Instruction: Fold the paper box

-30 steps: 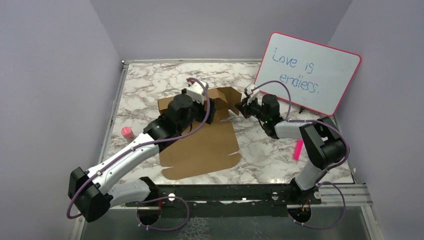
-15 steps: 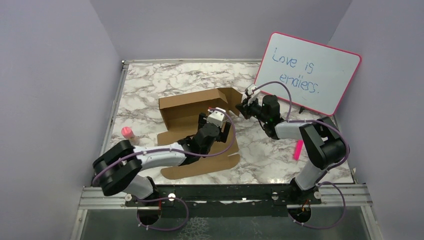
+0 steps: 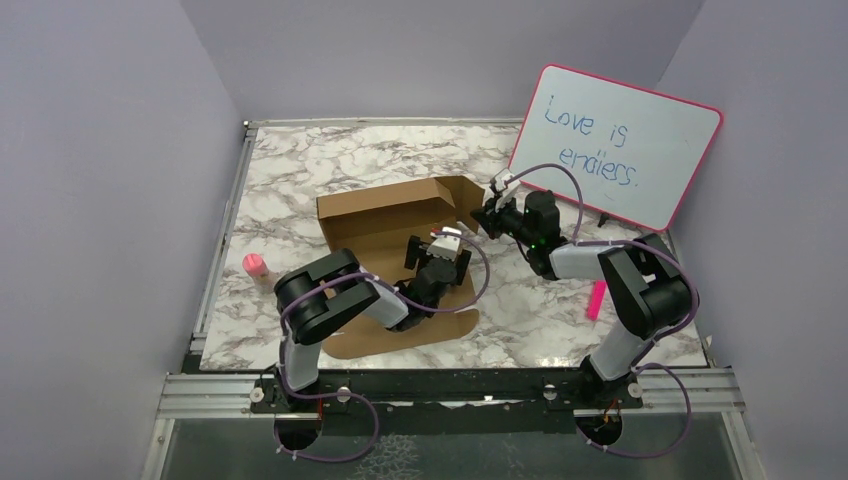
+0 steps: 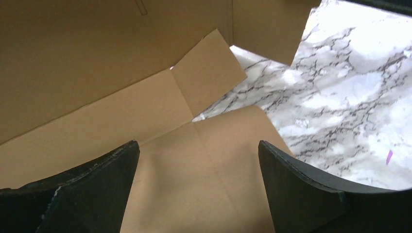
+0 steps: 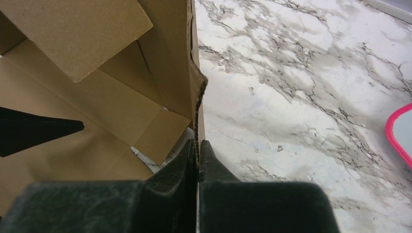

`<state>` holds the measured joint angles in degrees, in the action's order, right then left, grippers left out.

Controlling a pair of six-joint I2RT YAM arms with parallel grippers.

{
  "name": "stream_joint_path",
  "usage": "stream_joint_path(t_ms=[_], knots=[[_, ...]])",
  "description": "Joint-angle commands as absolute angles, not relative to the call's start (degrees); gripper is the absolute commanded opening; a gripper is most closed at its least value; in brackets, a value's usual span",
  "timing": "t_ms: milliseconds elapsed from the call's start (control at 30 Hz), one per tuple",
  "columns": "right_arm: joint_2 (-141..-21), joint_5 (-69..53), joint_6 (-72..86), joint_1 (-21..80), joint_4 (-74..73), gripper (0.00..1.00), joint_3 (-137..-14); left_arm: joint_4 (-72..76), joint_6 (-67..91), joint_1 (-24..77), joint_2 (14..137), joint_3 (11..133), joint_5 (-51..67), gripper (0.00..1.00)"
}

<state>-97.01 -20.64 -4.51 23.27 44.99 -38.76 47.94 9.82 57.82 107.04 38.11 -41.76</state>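
Brown paper box (image 3: 380, 215) edge in tight jaws of right gripper (image 5: 197, 143); left gripper (image 4: 197, 145) jaws wide apart, empty.

Plain brown paper box (image 3: 380, 212), grey-veined white marble table (image 3: 300, 160), pink-rimmed whiteboard (image 3: 655, 175), blue writing (image 3: 588, 140)

A pink-rimmed rectangular whiteboard (image 3: 620, 150) (blue handwriting) stands far right on the marble-patterned desk (image 3: 330, 160); pink marker (image 3: 597, 299) right, small pink cylinder (image 3: 255, 265) left.
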Motion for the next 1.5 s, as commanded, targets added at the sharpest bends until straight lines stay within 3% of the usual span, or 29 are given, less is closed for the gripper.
stream_joint_path(t_ms=[0,600,1067,1467], knots=[[-95.61,-21.37,-4.00,23.64,47.36,0.01,-37.99,56.99,8.60,56.55,110.87,41.42,-44.53,0.93],[-95.02,-22.38,-4.79,23.73,46.14,0.01,-38.02,65.68,5.53,52.26,121.49,45.71,-44.04,0.90],[-95.62,-22.85,-5.27,23.73,45.53,0.01,-38.29,68.03,16.30,47.80,118.21,41.45,-40.60,0.77],[-95.80,-23.86,-5.60,23.82,44.99,0.01,-38.61,72.39,15.30,46.12,115.56,39.46,-35.76,0.76]])
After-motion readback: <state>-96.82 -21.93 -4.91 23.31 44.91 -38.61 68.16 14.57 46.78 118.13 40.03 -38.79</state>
